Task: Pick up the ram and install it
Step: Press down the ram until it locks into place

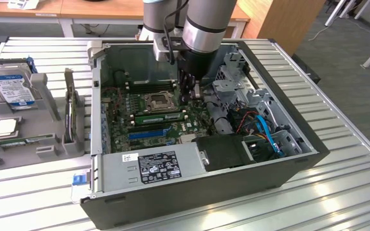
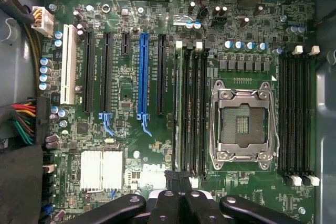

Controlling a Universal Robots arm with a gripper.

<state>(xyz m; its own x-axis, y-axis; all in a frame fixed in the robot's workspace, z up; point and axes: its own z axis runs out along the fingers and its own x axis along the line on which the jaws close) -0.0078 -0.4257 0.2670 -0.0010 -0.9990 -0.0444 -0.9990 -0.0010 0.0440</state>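
A green ram stick (image 1: 161,117) stands on edge in a slot beside the empty processor socket (image 1: 157,101) inside the open computer case (image 1: 288,144). In the wrist view this ram (image 2: 178,108) sits in the outermost of the black slots (image 2: 195,108). My gripper (image 2: 178,181) is shut, and its black fingers (image 2: 169,203) are pressed together over one end of that stick. I cannot tell whether they touch it. In the exterior view the gripper (image 1: 194,96) reaches down into the case at the ram's end. A second green ram stick (image 1: 27,141) lies in the grey tray (image 1: 50,149).
The grey tray on the exterior view's left also holds a hard drive (image 1: 8,86) and a silver processor chip (image 1: 5,127). A power supply (image 1: 152,166) fills the case's near side. Cables and drive cages (image 1: 256,125) crowd the exterior view's right of the case.
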